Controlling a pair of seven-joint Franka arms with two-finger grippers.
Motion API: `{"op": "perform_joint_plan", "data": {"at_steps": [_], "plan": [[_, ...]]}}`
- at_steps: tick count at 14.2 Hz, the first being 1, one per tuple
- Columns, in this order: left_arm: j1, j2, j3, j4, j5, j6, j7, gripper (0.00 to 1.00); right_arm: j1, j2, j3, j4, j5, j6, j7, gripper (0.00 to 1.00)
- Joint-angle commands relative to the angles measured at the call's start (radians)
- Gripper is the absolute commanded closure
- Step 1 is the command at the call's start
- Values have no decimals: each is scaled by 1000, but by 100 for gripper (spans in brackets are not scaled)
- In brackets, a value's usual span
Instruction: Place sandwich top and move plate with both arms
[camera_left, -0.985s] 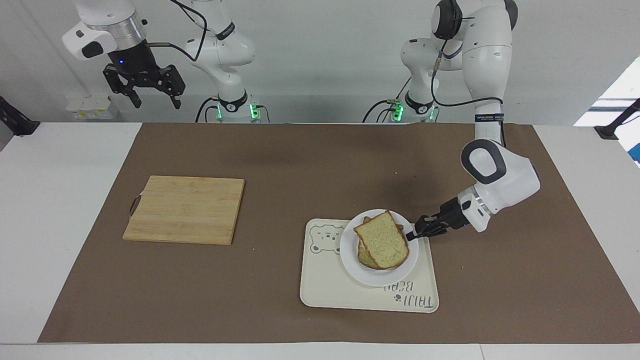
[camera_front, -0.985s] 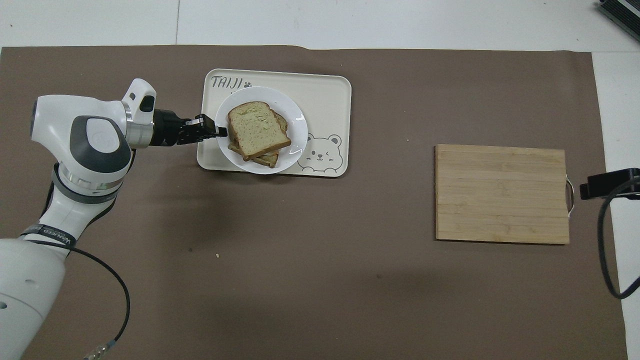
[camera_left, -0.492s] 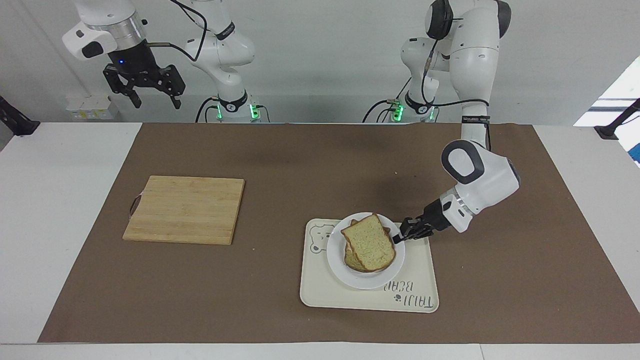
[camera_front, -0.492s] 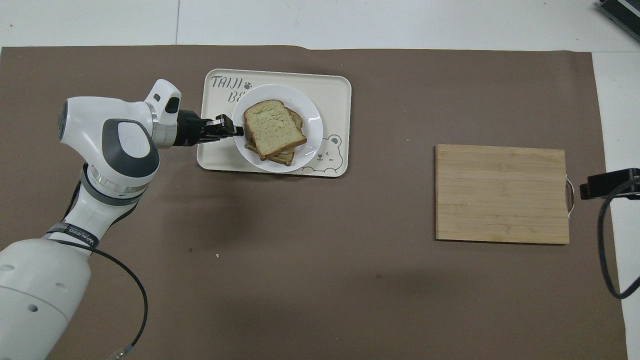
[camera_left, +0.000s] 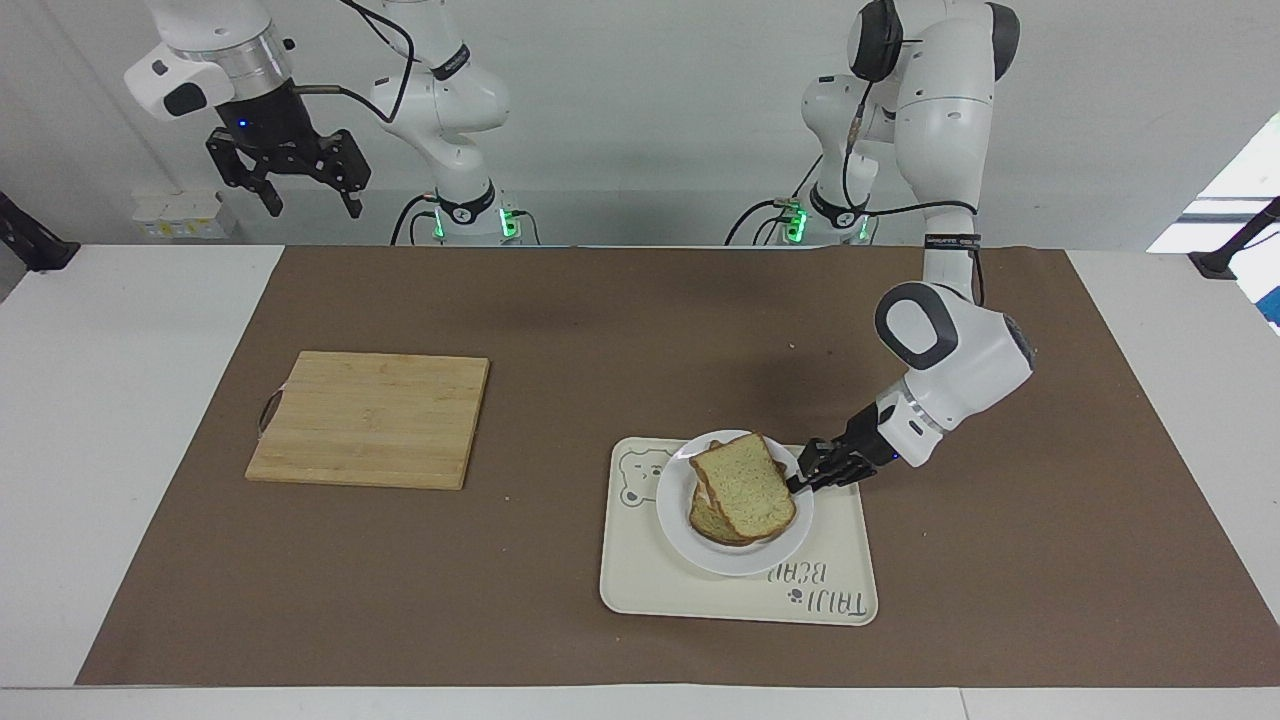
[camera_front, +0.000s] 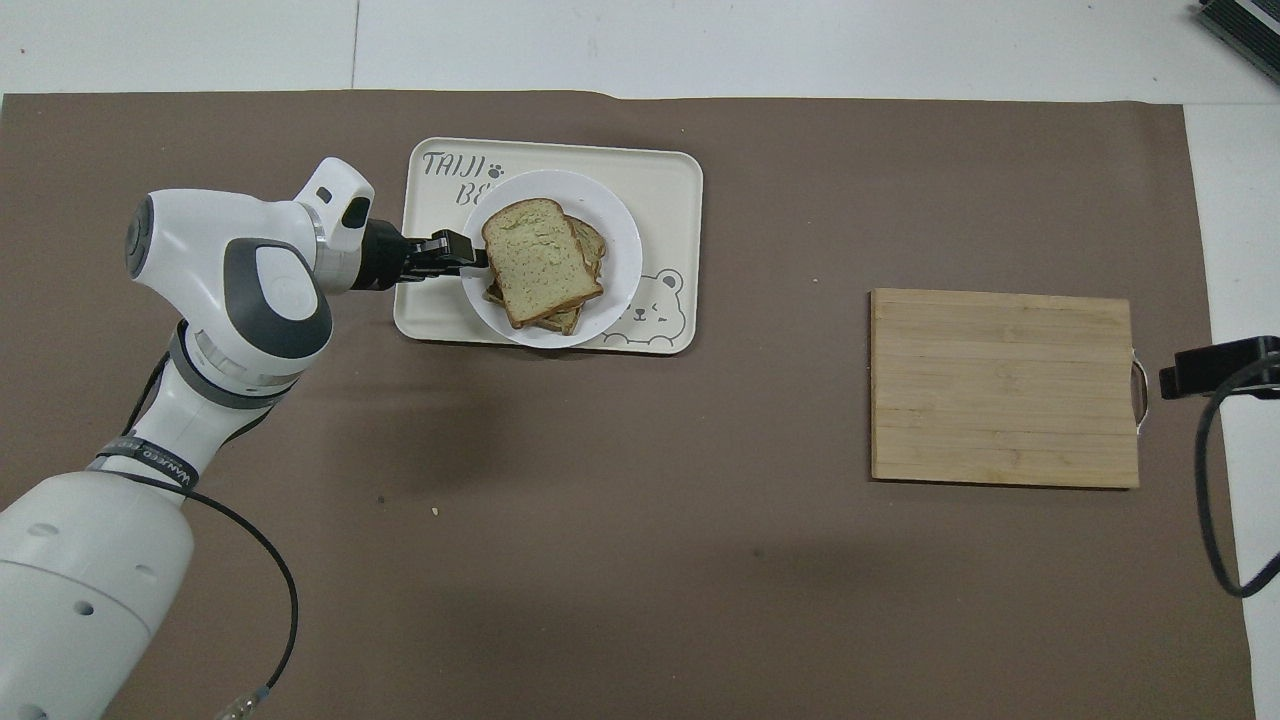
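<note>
With my left jaws opening at the plate (camera_left: 735, 545) rim, I should let go of it gently so the sandwich top (camera_left: 745, 484) stays; right jaws wait, open.

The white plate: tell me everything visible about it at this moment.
The small round glossy white plate sits on the cream rectangular bear-print tray, toward the left arm's end of the table. It carries a stack of tan bread slices with brown crusts; the sandwich top lies uppermost, slightly askew. The left gripper is opening at its rim, reaching in low from the side.
</note>
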Motion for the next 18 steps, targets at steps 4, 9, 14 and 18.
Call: {"op": "perform_joint_plan", "data": {"at_steps": [4, 9, 14, 18], "plan": [[-12, -80, 25, 5, 220, -48, -20, 3, -10, 4, 4, 8, 8, 6, -27, 0], [-6, -245, 92, 10, 572, -193, -22, 0, -10, 4, 4, 8, 8, 6, -27, 0], [4, -394, 155, 89, 854, -365, -13, 0, -10, 4, 4, 8, 8, 6, -27, 0], [41, -394, 180, 333, 913, -720, 10, 0, -10, 4, 4, 8, 8, 6, -27, 0]]}}
